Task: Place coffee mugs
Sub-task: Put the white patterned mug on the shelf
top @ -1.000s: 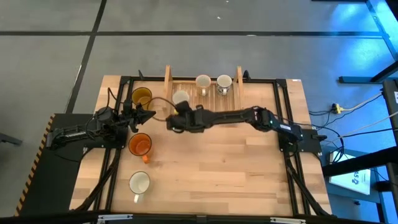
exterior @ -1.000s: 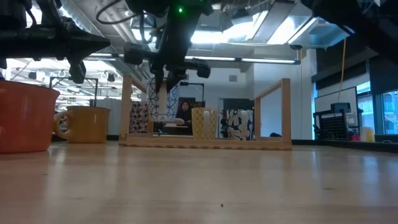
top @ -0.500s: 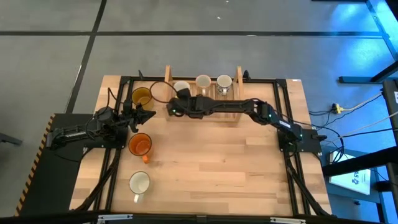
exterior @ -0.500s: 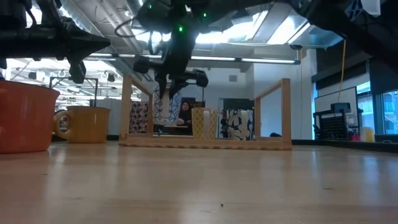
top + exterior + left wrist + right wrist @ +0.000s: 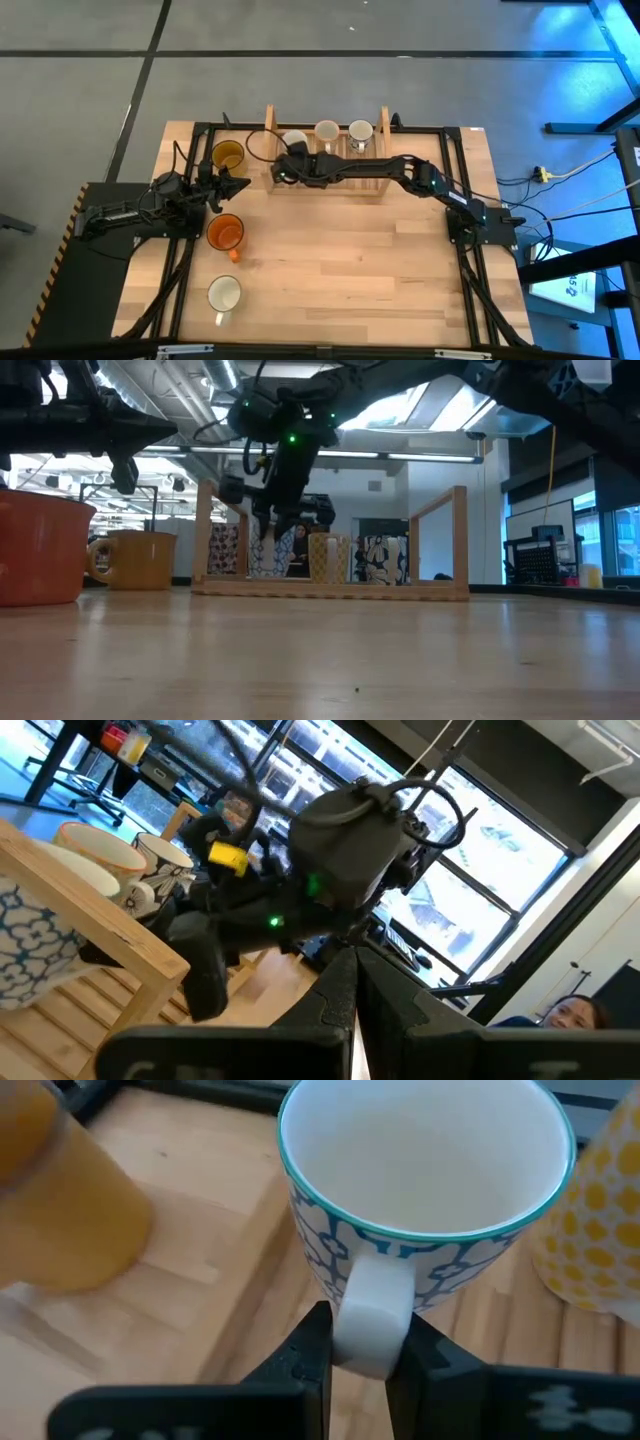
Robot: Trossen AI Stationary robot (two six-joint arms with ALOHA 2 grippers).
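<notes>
Lowering my right hand (image 5: 358,1342), clenched on the handle of a blue-patterned mug (image 5: 420,1200), into the tray's (image 5: 270,125) left end, upper centre of the high frame; it has travelled from tabletop to tray. Placement is nearly complete. Left hand (image 5: 240,183) is waiting, closed, beside the orange mug (image 5: 225,234).

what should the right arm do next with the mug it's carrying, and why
Probably lower it a little, then open. The right gripper pinches the handle of the blue-patterned mug over the tray's left end, beside two mugs already in it; the low view cannot confirm it has touched down.
</notes>
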